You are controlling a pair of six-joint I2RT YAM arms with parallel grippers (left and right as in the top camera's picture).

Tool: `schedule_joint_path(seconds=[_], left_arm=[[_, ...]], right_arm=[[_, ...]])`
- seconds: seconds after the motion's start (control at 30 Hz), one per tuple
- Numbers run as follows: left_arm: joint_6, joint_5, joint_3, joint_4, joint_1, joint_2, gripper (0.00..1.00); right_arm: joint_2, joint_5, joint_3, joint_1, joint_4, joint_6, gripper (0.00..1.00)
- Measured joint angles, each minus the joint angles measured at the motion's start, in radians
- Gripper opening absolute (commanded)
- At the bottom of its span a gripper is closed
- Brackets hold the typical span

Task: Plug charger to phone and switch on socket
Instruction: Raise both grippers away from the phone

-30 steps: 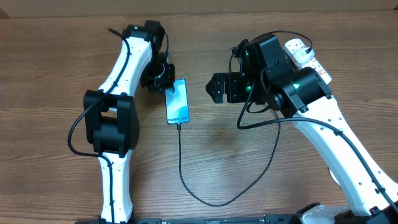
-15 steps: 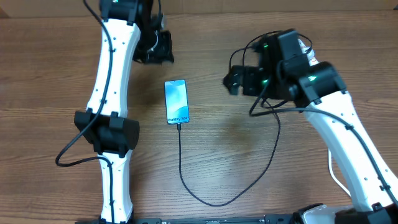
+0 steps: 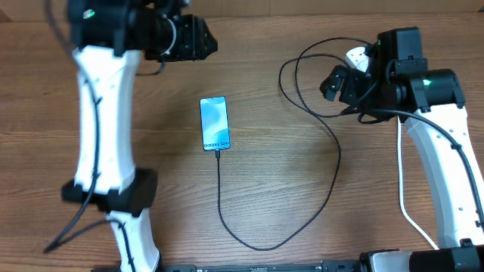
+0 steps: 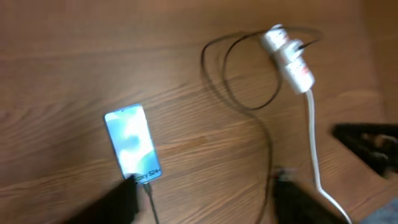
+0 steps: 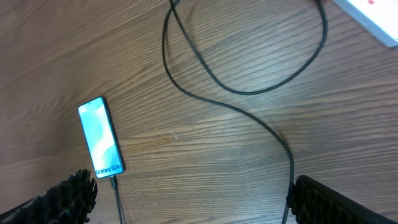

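The phone (image 3: 214,123) lies flat at mid-table with its blue screen lit. The charger (image 3: 333,177) has its connector tip (image 3: 218,150) at the phone's near end, then loops across the wood toward the socket (image 3: 357,56), which my right arm mostly hides. My left gripper (image 3: 206,44) hangs open at the back left, well clear of the phone. My right gripper (image 3: 330,81) is open beside the socket, holding nothing. The left wrist view shows the phone (image 4: 132,144), the socket (image 4: 287,55) and my left gripper (image 4: 205,208) with dark fingers wide apart. In the right wrist view, the phone (image 5: 101,138) and charger (image 5: 249,118) lie below my open right gripper (image 5: 196,202).
The socket's thick white cord (image 3: 401,189) runs down the right side toward the front edge; it shows again (image 4: 313,137) in the left wrist view. A slack cable loop (image 3: 296,72) lies left of the socket. Bare wood surrounds the phone.
My left gripper has lifted off the phone, swung to the back left and opened. My right arm has drawn back right toward the socket. The phone has not moved.
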Motion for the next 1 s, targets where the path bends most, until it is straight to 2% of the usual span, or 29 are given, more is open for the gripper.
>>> schedule_joint_path(seconds=[0.13,0.43,0.47,0.57,0.7,0.8,1.0], left_arm=[[0.019,0.003,-0.026,0.001,0.0,-0.141,0.99],[0.034,-0.034,-0.363,-0.002,0.0,-0.447,1.0],[0.034,-0.061,-0.46,-0.008,0.0,-0.499,1.0],[0.012,-0.137,-0.596,0.001,0.0,-0.571,1.0],[-0.072,-0.293,-0.716,-0.007,0.0,-0.646,1.0],[-0.119,-0.374,-0.735,-0.006,0.0,-0.658,1.0],[-0.15,-0.431,-0.74,-0.004,0.0,-0.656,1.0]], right_arm=[[0.0,0.003,0.0,0.0,0.0,0.0,1.0],[0.0,0.004,0.0,0.0,0.001,0.0,1.0],[0.0,0.003,0.0,0.0,0.001,0.0,1.0],[0.0,0.002,0.0,0.0,-0.001,0.0,1.0],[0.0,0.003,0.0,0.0,-0.006,0.0,1.0],[0.0,0.003,0.0,0.0,0.001,0.0,1.0],[0.0,0.074,0.0,0.0,0.039,0.0,1.0]])
